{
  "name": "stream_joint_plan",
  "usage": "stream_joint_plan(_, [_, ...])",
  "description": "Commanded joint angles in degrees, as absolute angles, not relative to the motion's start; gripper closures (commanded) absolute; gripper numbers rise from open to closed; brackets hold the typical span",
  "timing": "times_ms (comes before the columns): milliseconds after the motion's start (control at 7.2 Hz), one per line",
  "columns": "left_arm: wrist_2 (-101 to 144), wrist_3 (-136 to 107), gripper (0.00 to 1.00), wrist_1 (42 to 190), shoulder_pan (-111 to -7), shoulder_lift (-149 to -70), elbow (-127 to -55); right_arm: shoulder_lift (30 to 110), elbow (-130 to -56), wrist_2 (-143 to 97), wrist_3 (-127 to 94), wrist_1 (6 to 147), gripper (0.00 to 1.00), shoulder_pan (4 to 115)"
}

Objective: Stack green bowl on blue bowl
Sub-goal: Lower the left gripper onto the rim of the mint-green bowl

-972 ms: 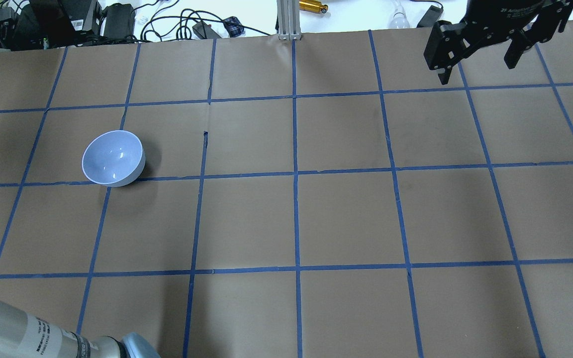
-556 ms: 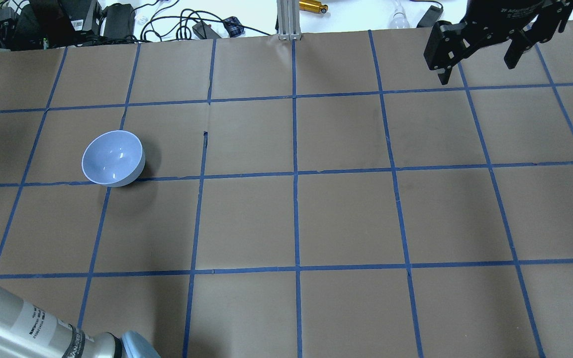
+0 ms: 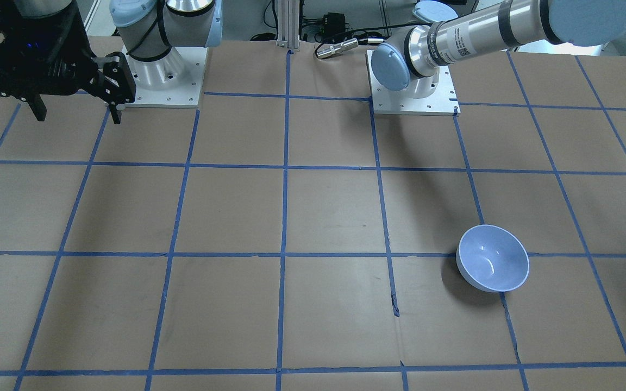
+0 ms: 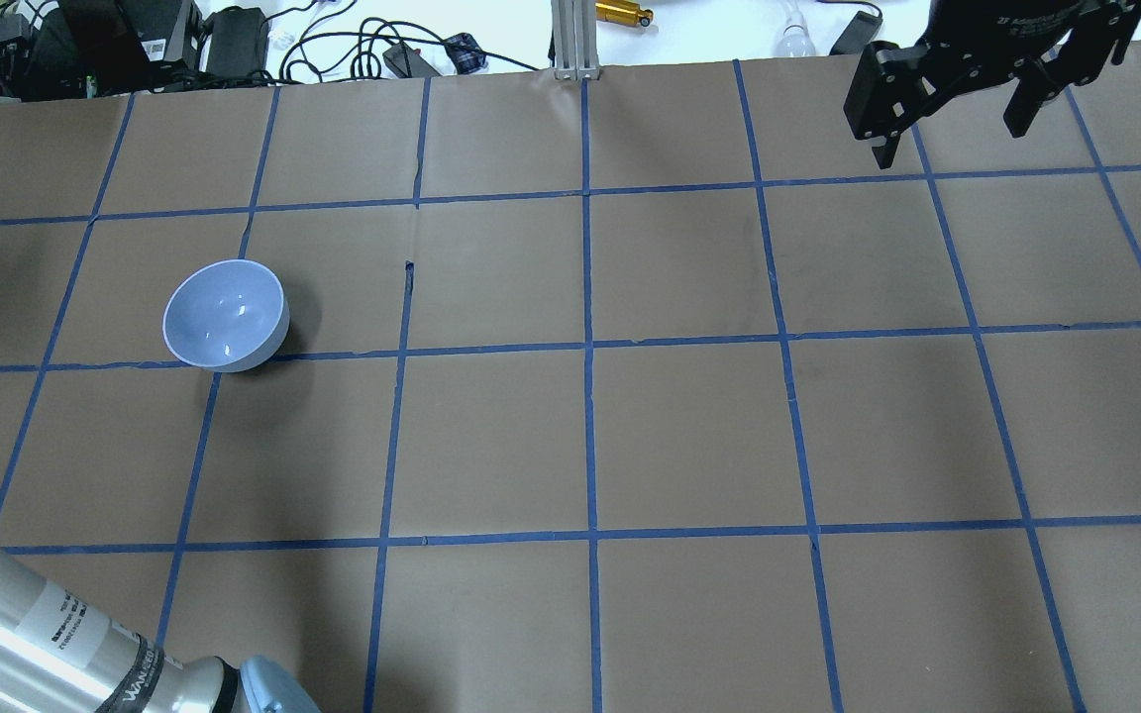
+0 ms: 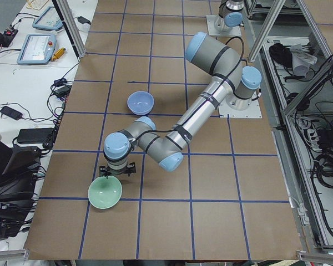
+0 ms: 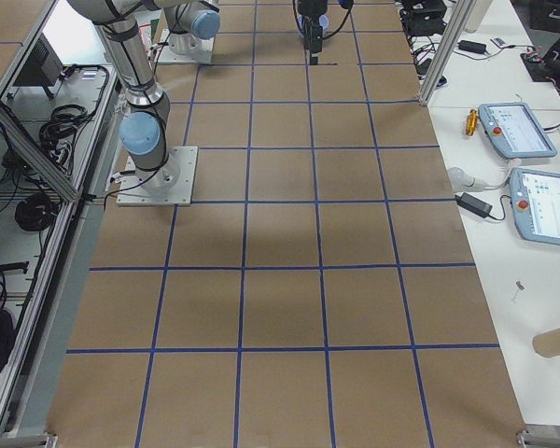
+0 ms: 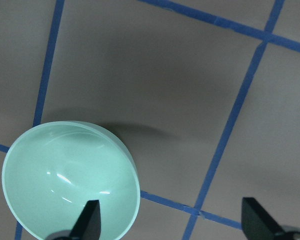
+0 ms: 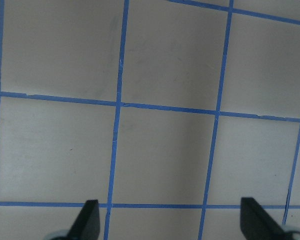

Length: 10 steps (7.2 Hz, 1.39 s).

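Beneath the left gripper (image 7: 172, 222), jaws spread wide and holding nothing: the green bowl (image 7: 70, 180), upright on the table (image 4: 689, 436). One fingertip over the bowl's near rim, the other well off to the side above bare paper, so most of the basin outside the gap rather than between the jaws. From the left end of the table, gripper just above the bowl, apparently not touching.

Against a second ago in the overhead view: left forearm (image 4: 26, 634) swung further up into the corner of the frame, bringing the jaws in over the green bowl. No shift in either bowl. Blue bowl (image 4: 225, 315) in the same grid square, upright, well apart from these jaws and absent from the wrist view. Right gripper (image 4: 950, 144) unmoved at the far edge, jaws apart, empty, far from both bowls.

Judged as late approach, grasp not yet made and nothing stacked. Likely needed next: shift until one wall of the bowl sits between the jaws, descend, close on the rim, lift, carry across to the blue bowl, lower inside. Possible trouble: a fingertip landing on the glossy rim and tipping or skidding the bowl.
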<state>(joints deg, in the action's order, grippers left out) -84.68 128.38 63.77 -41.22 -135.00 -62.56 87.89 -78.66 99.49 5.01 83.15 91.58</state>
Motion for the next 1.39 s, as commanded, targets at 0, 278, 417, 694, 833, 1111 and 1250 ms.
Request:
stream_joint_plan(0, [-84.4, 130.8, 0.0, 62.1, -40.7, -137.1, -61.6, 87.9, -78.7, 99.5, 5.0, 83.1, 0.0, 91.6])
stream_joint_plan(278, [-84.7, 131.4, 0.0, 62.0, -40.0, -139.9, -58.2, 87.9, -78.7, 99.5, 5.0, 83.1, 0.0, 91.6])
stream_joint_plan(417, [-84.8, 131.5, 0.0, 61.9, -39.8, -141.1, -57.1, 87.9, -78.7, 99.5, 5.0, 83.1, 0.0, 91.6])
stream_joint_plan(694, [-85.4, 131.8, 0.0, 61.9, -38.9, -142.2, -56.8, 87.9, -78.7, 99.5, 5.0, 83.1, 0.0, 91.6])
stream_joint_plan(833, [-85.5, 131.8, 0.0, 61.9, -38.8, -142.6, -56.8, 87.9, -78.7, 99.5, 5.0, 83.1, 0.0, 91.5])
stream_joint_plan(1111, [-85.7, 131.8, 0.0, 61.9, -38.7, -143.1, -56.8, 87.9, -78.7, 99.5, 5.0, 83.1, 0.0, 91.6])
stream_joint_plan(1250, [-86.3, 131.8, 0.06, 61.9, -38.7, -143.1, -56.8, 87.9, -78.7, 99.5, 5.0, 83.1, 0.0, 91.5])
